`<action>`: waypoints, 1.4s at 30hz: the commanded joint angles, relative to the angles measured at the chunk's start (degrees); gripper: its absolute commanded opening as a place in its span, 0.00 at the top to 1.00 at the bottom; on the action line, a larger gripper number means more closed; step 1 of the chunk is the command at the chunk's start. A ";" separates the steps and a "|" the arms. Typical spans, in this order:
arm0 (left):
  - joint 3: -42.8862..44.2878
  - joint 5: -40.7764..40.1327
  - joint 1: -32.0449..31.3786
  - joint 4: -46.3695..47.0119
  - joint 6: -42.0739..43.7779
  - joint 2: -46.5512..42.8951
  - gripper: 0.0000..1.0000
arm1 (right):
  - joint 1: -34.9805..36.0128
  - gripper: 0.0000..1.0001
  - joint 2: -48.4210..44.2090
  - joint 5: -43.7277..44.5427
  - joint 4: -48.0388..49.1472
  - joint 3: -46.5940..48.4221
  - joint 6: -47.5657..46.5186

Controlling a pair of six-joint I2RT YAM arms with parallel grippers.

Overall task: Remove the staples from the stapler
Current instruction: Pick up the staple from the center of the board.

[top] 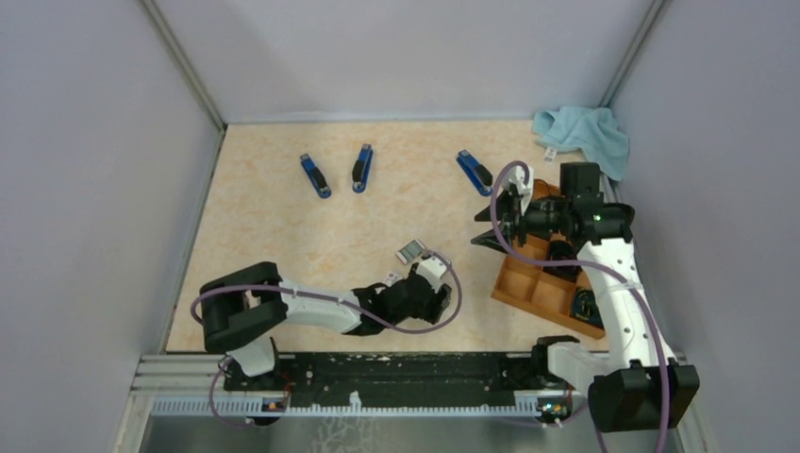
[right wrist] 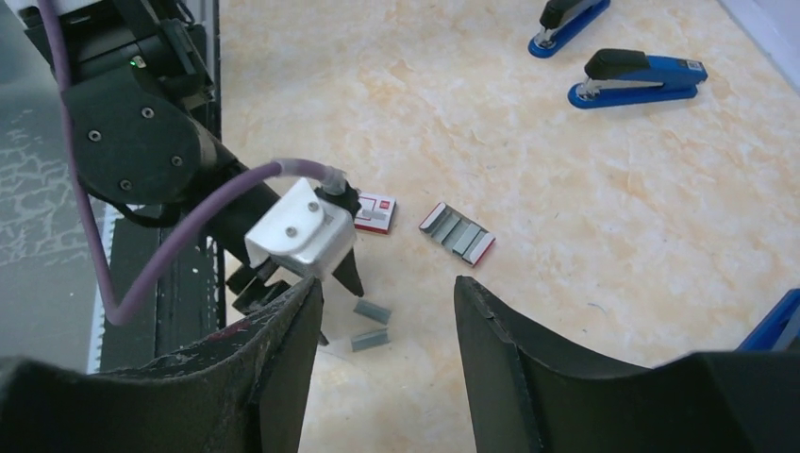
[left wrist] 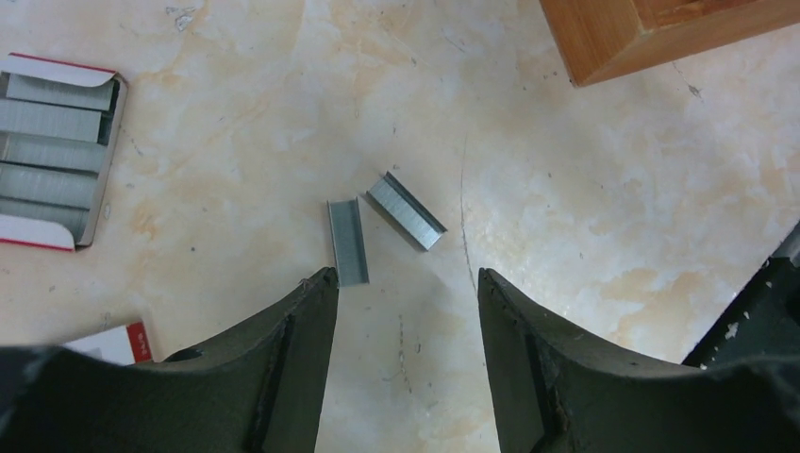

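Left end effector (left wrist: 406,281) hangs open and empty over the table (left wrist: 585,217). Two strips of staples (left wrist: 348,241) lie flat just ahead of its fingertips, one strip just beside one tip.

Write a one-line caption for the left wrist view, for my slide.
Open left tool over two loose staple strips on the table; an open staple box at the frame's left edge.

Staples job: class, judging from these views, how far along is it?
Looks done: two staple strips lie loose on the table. In hand: nothing; left gripper open just by them, right gripper open, empty. Left: three staplers stand beyond, ungripped; whether they hold more cannot be told.
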 commanded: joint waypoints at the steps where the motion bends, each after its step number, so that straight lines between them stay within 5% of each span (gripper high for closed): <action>1: -3.55 2.04 -0.30 5.12 -1.18 -5.09 0.38 | -0.37 0.45 -3.12 1.17 12.06 -3.46 10.86; 9: -3.71 -0.43 -0.24 -2.94 -3.42 -9.85 0.38 | 0.50 0.45 -9.57 11.17 18.29 -7.22 17.94; 17: 2.91 -2.65 -0.19 -16.03 -5.53 -5.40 0.40 | 3.58 0.45 -12.05 16.42 19.52 -7.44 19.93; 42: 7.69 1.65 3.16 -15.05 -4.11 2.14 0.53 | 4.45 0.46 -11.40 19.84 21.11 -8.04 21.74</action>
